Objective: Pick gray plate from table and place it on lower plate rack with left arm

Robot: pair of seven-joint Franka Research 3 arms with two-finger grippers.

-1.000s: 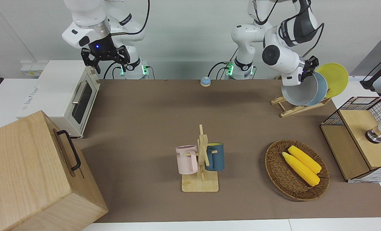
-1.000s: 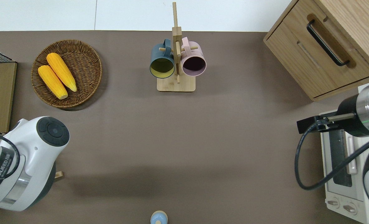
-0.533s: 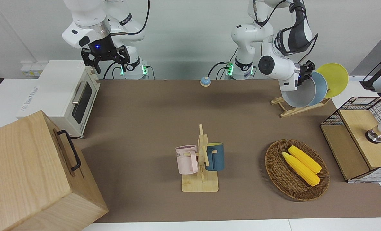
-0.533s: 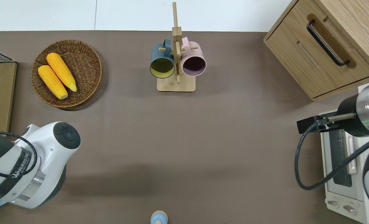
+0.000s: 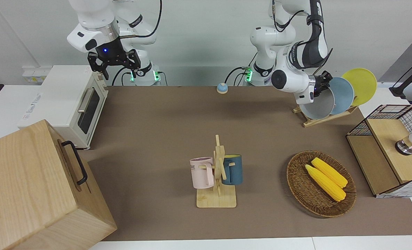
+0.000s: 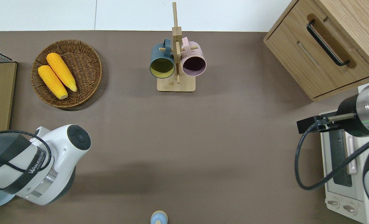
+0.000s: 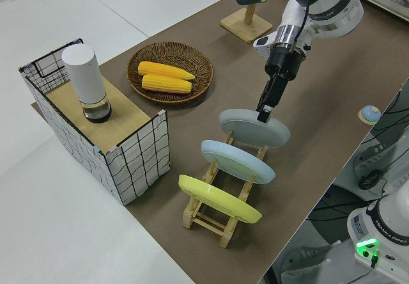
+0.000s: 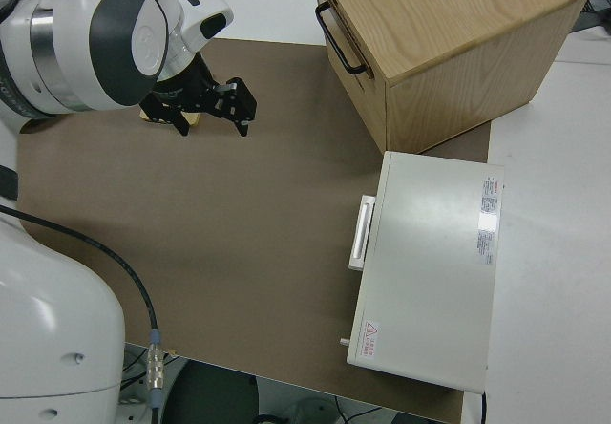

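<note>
The gray plate [image 5: 317, 106] [image 7: 252, 129] leans tilted in the end slot of the lower plate rack [image 5: 319, 119] [image 7: 204, 217], the slot toward the table's [image 5: 157, 132] middle. The rack stands near the robots at the left arm's end. My left gripper [image 5: 321, 83] [image 7: 263, 110] reaches down onto the plate's upper rim and is shut on it. In the overhead view the left arm hides the plate and rack. My right gripper [image 5: 112, 66] [image 8: 205, 114] is parked and open.
A sky-blue plate [image 5: 345, 92] and a yellow plate [image 5: 362, 83] fill the rack's other slots. A corn basket [image 5: 320, 184], a wire crate [image 5: 386, 149], a mug stand [image 5: 217, 173], a toaster oven [image 5: 70, 104], a wooden box [image 5: 35, 187] and a small bell [image 5: 222, 88] are also there.
The left arm has moved mostly straight down, and the gray plate in its grip has sunk lower onto the rack. The right arm has not moved.
</note>
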